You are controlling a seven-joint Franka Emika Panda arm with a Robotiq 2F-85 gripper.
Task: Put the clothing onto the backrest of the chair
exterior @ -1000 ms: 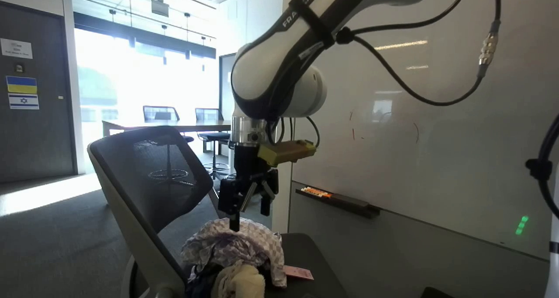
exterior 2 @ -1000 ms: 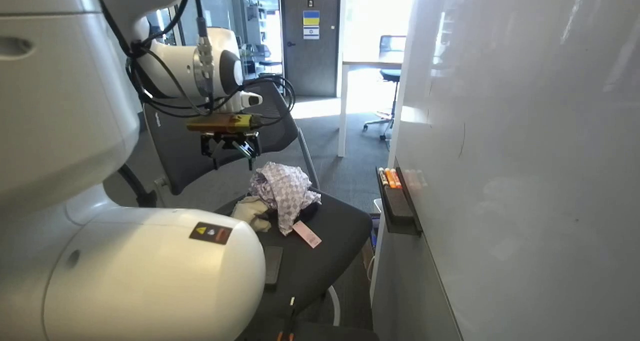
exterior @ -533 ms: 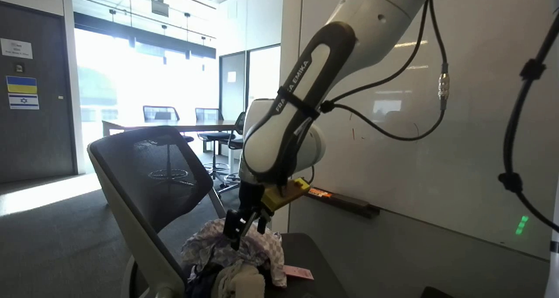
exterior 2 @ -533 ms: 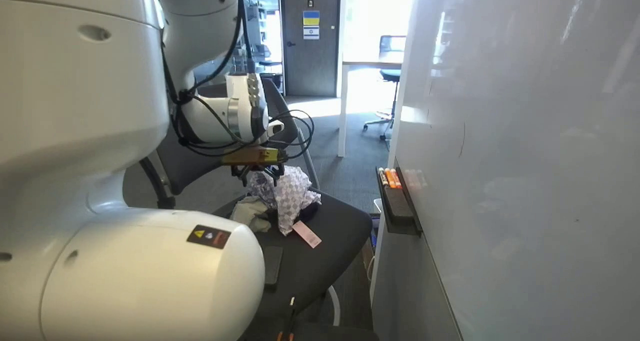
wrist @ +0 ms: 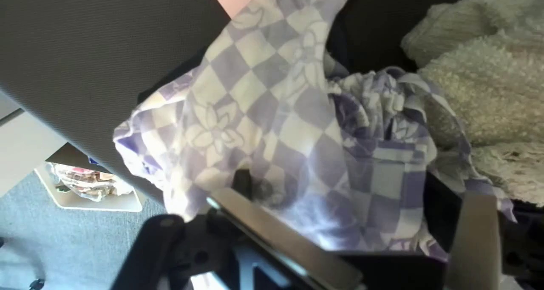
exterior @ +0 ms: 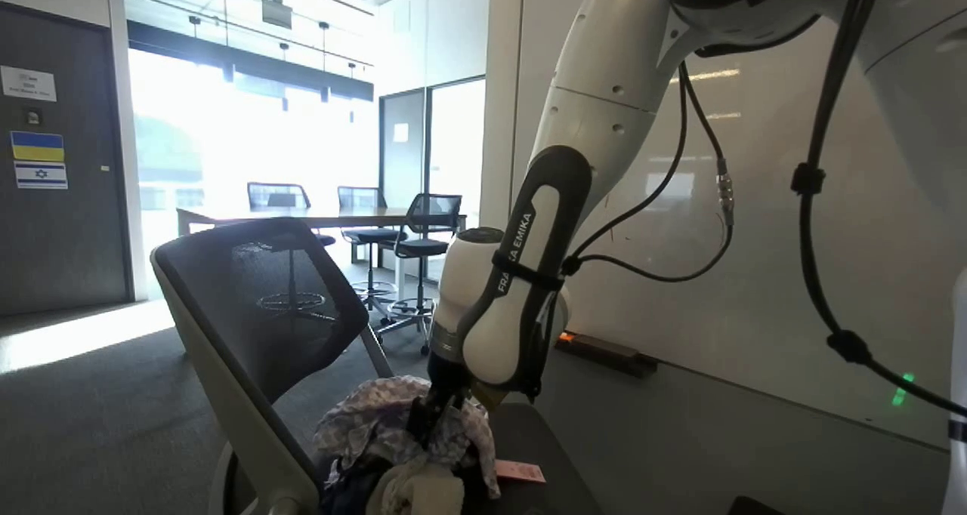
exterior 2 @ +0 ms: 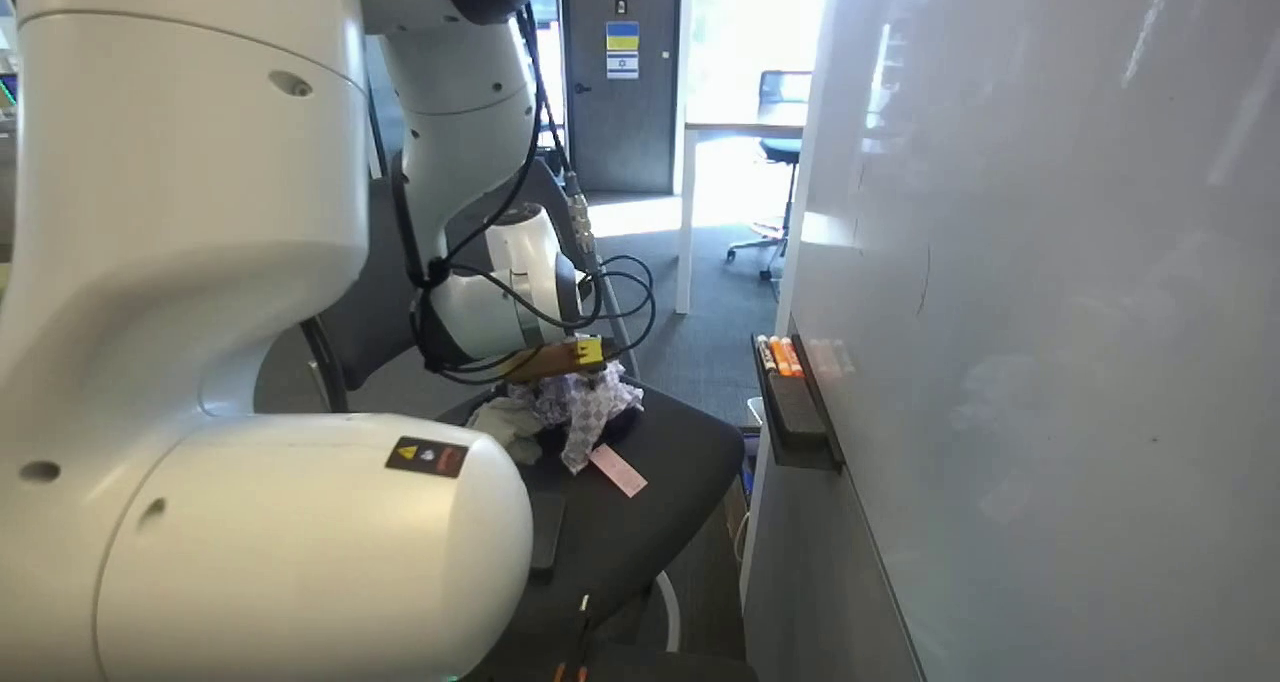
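Observation:
The purple-and-white checkered clothing [exterior: 370, 417] lies bunched on the chair seat [exterior: 540, 454] and shows in an exterior view [exterior 2: 595, 402] and the wrist view [wrist: 272, 94]. A cream fluffy cloth [exterior: 427, 492] lies against it, also in the wrist view [wrist: 488, 86]. Dark fabric lies under them. The chair's mesh backrest [exterior: 264, 296] is bare. My gripper [exterior: 438, 420] is down at the checkered clothing. In the wrist view the fingers [wrist: 342, 194] are apart, with checkered fabric between them. In an exterior view the camera mount hides the fingertips.
A pink tag [exterior: 520, 471] lies on the seat beside the clothing. A dark flat object [exterior 2: 545, 532] is on the seat nearer the arm base. A whiteboard [exterior 2: 1030, 262] with a marker tray [exterior 2: 800, 412] stands alongside. A white bin [wrist: 91, 192] is on the floor.
My gripper has come down from above the clothing into it, tilting as it moved. The checkered clothing looks pressed down and the pink tag has shifted slightly.

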